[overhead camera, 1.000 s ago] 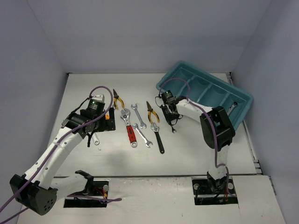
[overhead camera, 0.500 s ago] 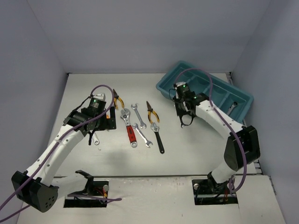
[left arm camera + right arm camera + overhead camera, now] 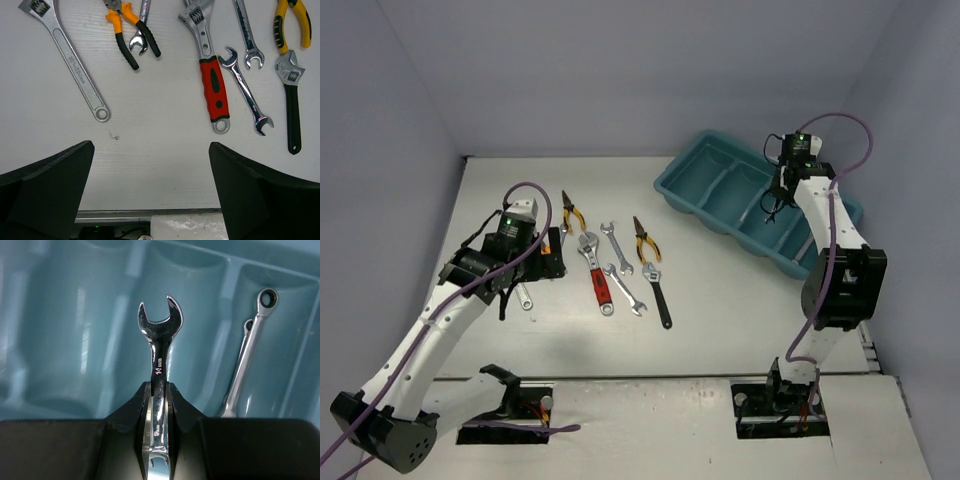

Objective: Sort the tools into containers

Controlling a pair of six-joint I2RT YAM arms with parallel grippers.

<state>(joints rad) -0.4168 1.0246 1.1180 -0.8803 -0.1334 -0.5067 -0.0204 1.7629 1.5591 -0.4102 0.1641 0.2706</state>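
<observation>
Our right jaws are pinched shut on the shank of a small silver wrench [image 3: 160,315], its open end pointing away from the wrist. It hangs in the air above the teal tray [image 3: 672,190], which sits toward 2 o'clock on the counter [image 3: 160,165]. From the wrist view it hangs over one trough. Two slim wrenches [image 3: 248,352] already lie in the trough next door, toward 3 o'clock.

That neighbour is our first worry. If like goes with like, letting go here would put this wrench in the wrong lane, and we cannot tell from here which lane is meant. The second worry is height. Released from well above the floor of the tray, the wrench could bounce or tip against the divider [image 3: 229,300]. It might then lie across two troughs. The grip is also narrow, on a smooth shank, so a quick wrist move might let the tool swivel or slide out early.

Our left jaws are spread wide and hold nothing. They hover over the loose tools toward 9 o'clock. There the pliers [image 3: 131,35] lie across a short wrench [image 3: 139,37], so a careless close could catch both or nudge the red-handled wrench [image 3: 214,85].
</observation>
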